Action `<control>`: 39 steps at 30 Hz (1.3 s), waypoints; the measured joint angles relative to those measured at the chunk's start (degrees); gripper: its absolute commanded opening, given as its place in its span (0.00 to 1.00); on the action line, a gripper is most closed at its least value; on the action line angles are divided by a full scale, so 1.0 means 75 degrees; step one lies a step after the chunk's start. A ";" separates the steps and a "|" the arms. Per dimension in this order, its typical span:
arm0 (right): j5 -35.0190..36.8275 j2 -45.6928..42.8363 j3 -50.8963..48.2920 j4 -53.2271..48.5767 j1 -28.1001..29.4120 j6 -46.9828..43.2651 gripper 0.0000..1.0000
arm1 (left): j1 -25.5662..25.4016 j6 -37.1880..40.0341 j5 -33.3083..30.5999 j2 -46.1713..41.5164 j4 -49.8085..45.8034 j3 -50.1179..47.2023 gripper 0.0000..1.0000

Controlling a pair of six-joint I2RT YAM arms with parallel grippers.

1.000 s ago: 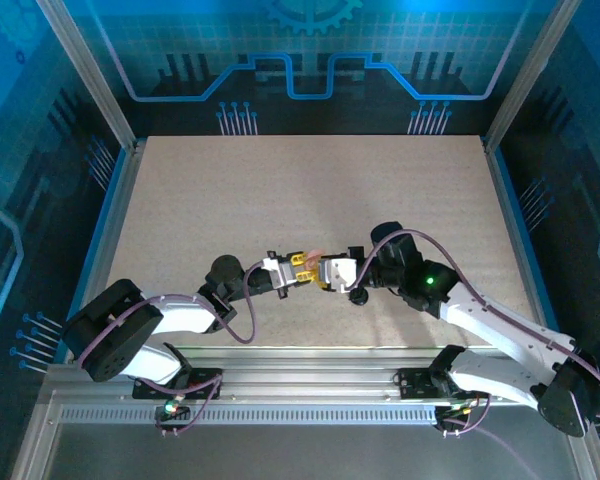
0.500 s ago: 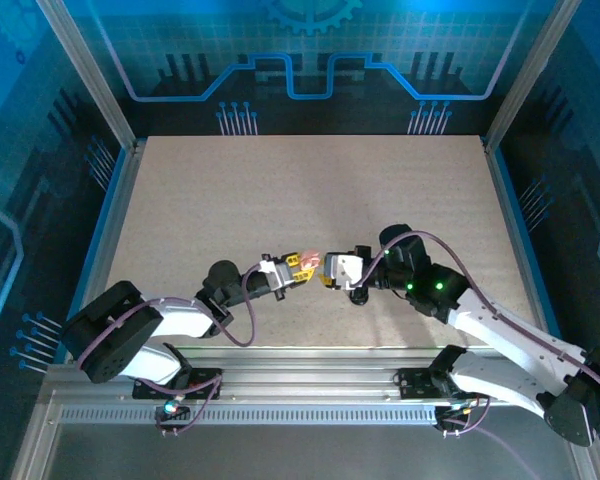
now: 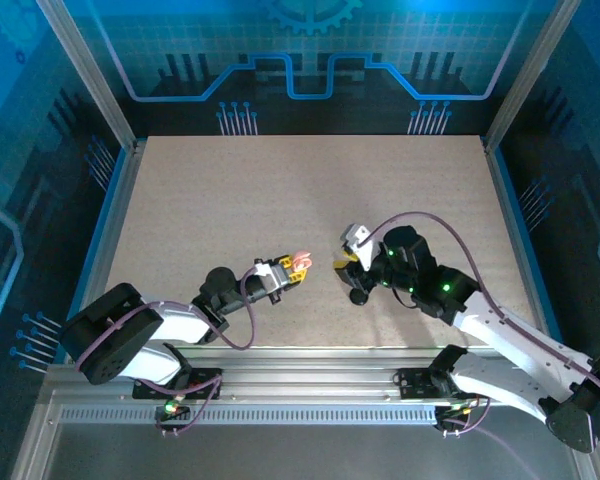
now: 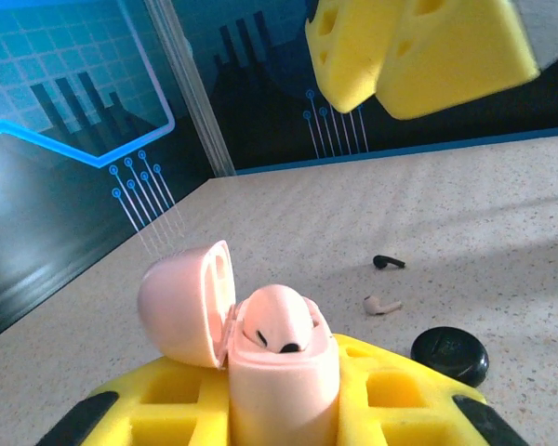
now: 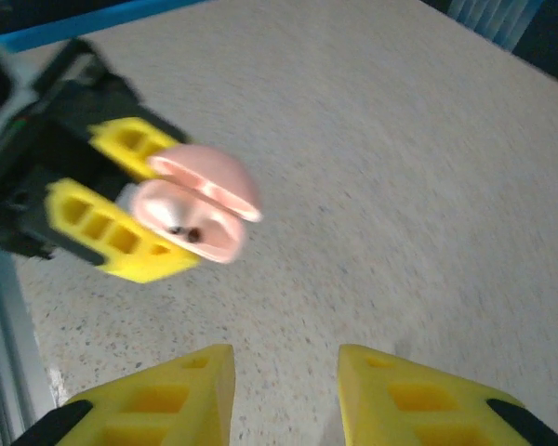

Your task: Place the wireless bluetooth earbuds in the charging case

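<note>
With the left gripper clamped on the open pink case at lower centre, one pale earbud apparently seated inside, the right gripper hangs empty, jaws apart; next it likely needs the loose pale earbud lying on the table right of centre.

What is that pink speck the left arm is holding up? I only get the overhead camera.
Observer: A pink charging case, lid flipped open, clamped in the left gripper.
Operator: Anything inside?
Observer: A pale earbud looks seated in it.
Operator: Any more lying around?
Observer: A black earbud and a second pale earbud lie apart on the table, near a round black case.
</note>
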 measured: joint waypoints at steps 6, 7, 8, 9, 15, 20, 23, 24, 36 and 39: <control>0.1105 0.0026 0.0256 -0.0988 -0.0685 0.1915 0.46 | 0.0000 0.0003 -0.0160 0.0012 0.0003 -0.0041 0.12; 0.1113 0.0122 0.0274 -0.1148 -0.0933 0.2209 0.46 | 0.0000 0.0003 -0.0187 0.0041 0.0035 -0.0041 0.12; 0.1105 0.0259 0.0291 -0.1294 -0.1169 0.2471 0.45 | 0.0000 0.0003 -0.0192 0.0099 0.0105 -0.0041 0.13; 0.1081 0.0420 0.0321 -0.1437 -0.1376 0.2699 0.45 | 0.0000 0.0003 -0.0216 0.0157 0.0157 -0.0041 0.13; 0.0705 0.1906 0.0883 -0.2550 -0.2498 0.3631 0.44 | 0.0000 0.0003 -0.0291 0.0516 0.0274 -0.0041 0.13; 0.0207 0.3203 0.1702 -0.3264 -0.2940 0.3346 0.42 | 0.0000 0.0009 -0.0391 0.0536 0.0291 -0.0041 0.12; 0.0041 0.4130 0.2314 -0.3672 -0.2970 0.2833 0.40 | 0.0000 0.0017 -0.0455 0.0536 0.0289 -0.0041 0.12; 0.0041 0.4447 0.2527 -0.3818 -0.2970 0.2623 0.40 | 0.0000 0.0023 -0.0475 0.0536 0.0283 -0.0041 0.12; 0.0338 0.6394 0.3652 -0.4849 -0.2932 0.0682 0.37 | 0.0000 0.0090 -0.0615 0.0463 -0.0221 -0.0041 0.13; 0.0329 0.6650 0.3704 -0.4890 -0.2871 0.0498 0.36 | 0.0000 0.0096 -0.0618 0.0402 -0.0303 -0.0041 0.13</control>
